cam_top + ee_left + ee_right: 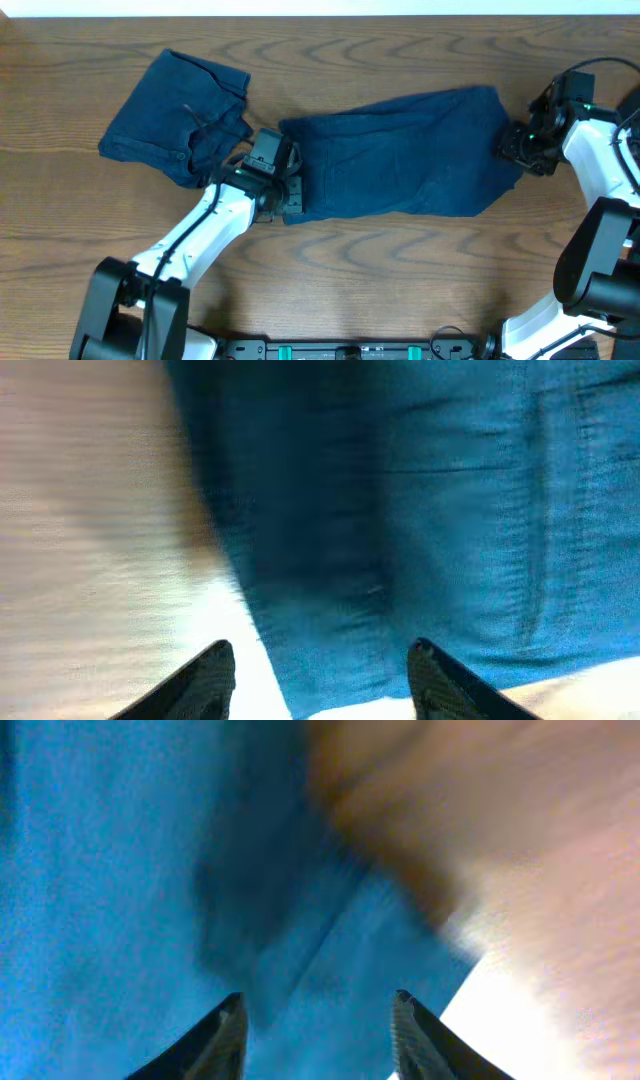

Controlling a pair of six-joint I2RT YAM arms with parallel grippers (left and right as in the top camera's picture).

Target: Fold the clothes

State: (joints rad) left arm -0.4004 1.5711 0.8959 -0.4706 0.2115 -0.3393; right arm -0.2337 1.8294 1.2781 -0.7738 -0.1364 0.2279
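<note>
Two pairs of dark navy shorts lie on the wooden table. One pair (400, 150) is folded into a long band across the middle. The other pair (175, 120) is bunched up at the left. My left gripper (288, 193) hangs over the left end of the folded pair. In the left wrist view it (322, 660) is open, with a corner of the cloth (420, 510) flat below its fingertips. My right gripper (512, 148) is at the band's right end. It (317, 1008) is open above the blue cloth (120, 870), holding nothing.
The bare wooden table (400, 270) stretches in front of the shorts and shows beside the cloth in both wrist views. The two arm bases (130, 310) stand at the near edge. A white strip (320, 6) runs along the far edge.
</note>
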